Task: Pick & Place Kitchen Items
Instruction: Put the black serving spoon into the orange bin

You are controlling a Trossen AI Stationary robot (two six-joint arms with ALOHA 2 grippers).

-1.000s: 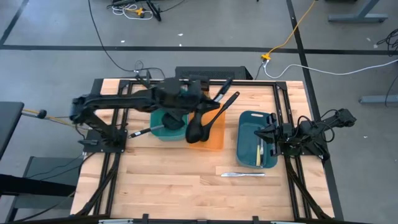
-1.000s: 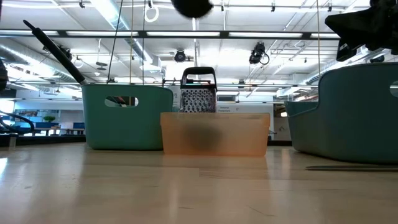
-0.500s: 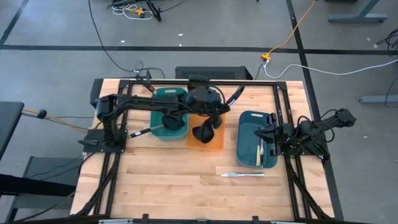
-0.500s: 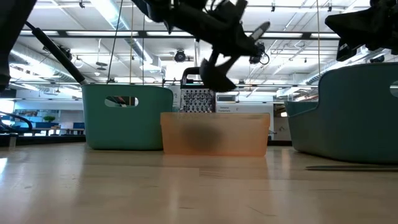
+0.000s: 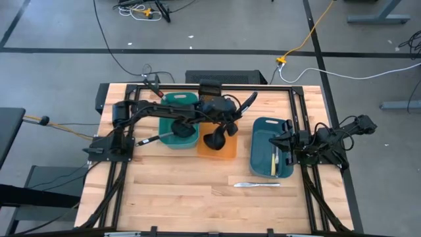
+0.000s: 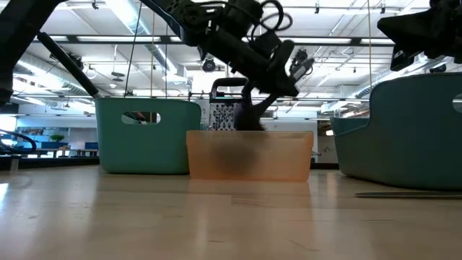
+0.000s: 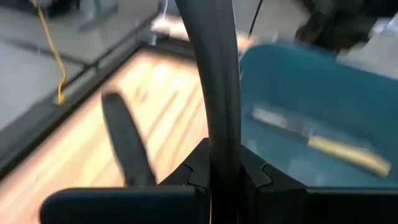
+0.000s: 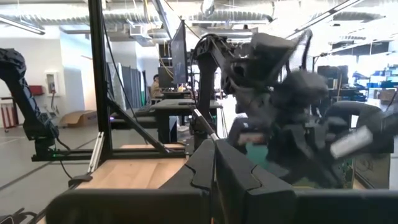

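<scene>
My left gripper [image 5: 228, 120] reaches over the orange tray [image 5: 227, 151] and is shut on a black ladle [image 5: 214, 139]. The ladle's bowl [image 6: 249, 117] dips behind the tray's near wall; its handle slants up toward the far right [image 5: 252, 98]. A spatula [image 5: 152, 137] leans out of the teal tray [image 5: 187, 139], its handle over the rim. A yellow-handled knife [image 5: 273, 162] lies in the blue tray [image 5: 263, 125]. A silvery knife [image 5: 256, 185] lies flat on the table. My right gripper [image 8: 214, 163] is shut and waits at the blue tray's right side. My left gripper pinches the ladle's handle [image 7: 219, 134] between its two fingers [image 7: 194, 175], about midway along it. The fingers come slanting down from the table's left and lie across the handle. The ladle hangs tilted, bowl down inside the orange tray; whether the bowl rests on the tray's floor is hidden.
A dark mesh box [image 6: 229, 110] stands at the far edge behind the orange tray. Another dark handle [image 7: 126, 146] shows beside the held one in the left wrist view. Bare wood lies along the table's near half [image 5: 191, 197].
My left gripper has sunk and tipped downward, moving toward the table's right over the orange tray. The ladle came down with it: its bowl, high above the trays before, now sits down inside the orange tray with the handle slanting up to the far right.
</scene>
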